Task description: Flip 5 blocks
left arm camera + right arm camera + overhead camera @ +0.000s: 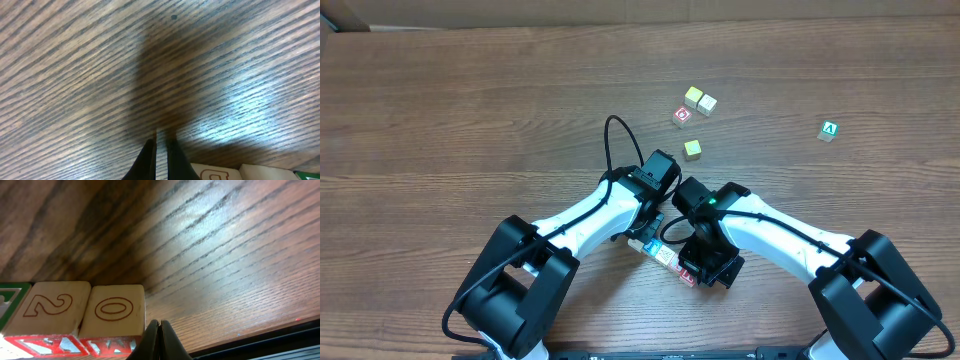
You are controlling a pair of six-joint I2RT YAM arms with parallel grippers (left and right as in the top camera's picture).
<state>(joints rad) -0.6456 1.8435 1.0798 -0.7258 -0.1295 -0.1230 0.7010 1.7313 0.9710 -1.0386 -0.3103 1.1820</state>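
Overhead looking slantwise down on table (440,100), both wrist views skimming its wood close up, perhaps sharing the blocks (112,312).

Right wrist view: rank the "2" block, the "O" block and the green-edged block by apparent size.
1. "2" block, with a slightly wider face.
2. "O" block.
Green-edged block: cut off at the frame edge, so unranked.

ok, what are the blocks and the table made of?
Blocks: pale wood by the look, matte, with faint grain on the faces. Figures are outlined on top and the sides are printed red.
Table: brown wood grain with a soft sheen, as the glare patch shows. Solid wood, veneer or laminate, cannot tell.
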